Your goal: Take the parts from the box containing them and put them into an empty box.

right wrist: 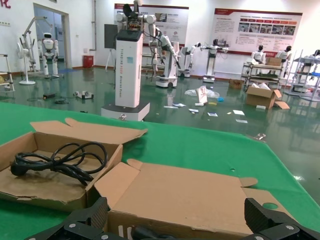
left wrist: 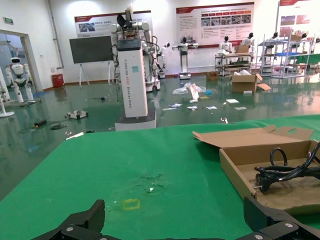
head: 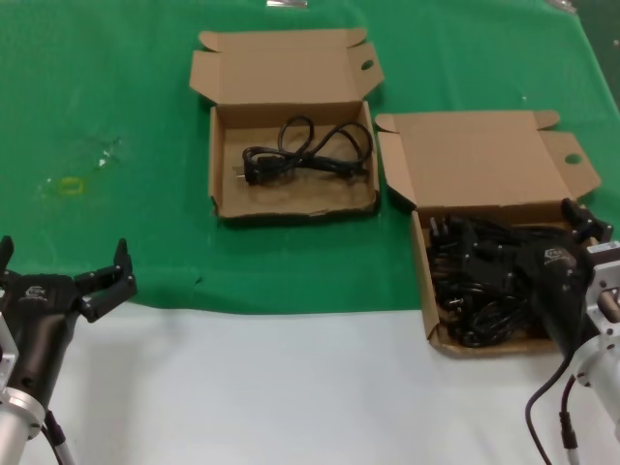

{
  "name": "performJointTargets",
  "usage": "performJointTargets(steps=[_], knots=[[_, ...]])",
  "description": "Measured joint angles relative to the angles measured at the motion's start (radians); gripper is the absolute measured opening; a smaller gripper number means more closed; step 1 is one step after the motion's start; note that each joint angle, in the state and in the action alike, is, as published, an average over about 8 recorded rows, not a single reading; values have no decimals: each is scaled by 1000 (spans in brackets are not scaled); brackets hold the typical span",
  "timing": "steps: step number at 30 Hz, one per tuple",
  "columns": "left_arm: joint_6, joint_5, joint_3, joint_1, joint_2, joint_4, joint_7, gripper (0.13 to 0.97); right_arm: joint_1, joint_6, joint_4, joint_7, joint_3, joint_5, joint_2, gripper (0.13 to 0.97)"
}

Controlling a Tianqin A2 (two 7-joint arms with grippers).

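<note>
The box containing the parts (head: 429, 291) stands at the right with its lid (right wrist: 190, 195) folded back, and a tangle of black power cords (head: 484, 281) fills it. My right gripper (head: 547, 247) hangs open just over that pile, with nothing between its fingers (right wrist: 92, 217). The other box (head: 221, 155) sits at the centre back, lid open, with one coiled cord (head: 305, 153) on its floor. The same box (left wrist: 240, 175) and cord (left wrist: 285, 172) show in the left wrist view. My left gripper (head: 60, 263) is parked open at the near left, over the green cloth, holding nothing.
Both boxes rest on a green cloth (head: 116, 116). A white table strip (head: 271, 387) runs along the front. A small yellow mark (left wrist: 131, 204) lies on the cloth at the left. Robots and racks stand far behind.
</note>
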Motion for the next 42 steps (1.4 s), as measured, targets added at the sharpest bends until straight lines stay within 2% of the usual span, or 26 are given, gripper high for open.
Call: performJointTargets(steps=[42], knots=[[0, 0, 0, 0, 0, 0, 0, 966, 0, 0, 0, 0, 0, 0, 0, 966]])
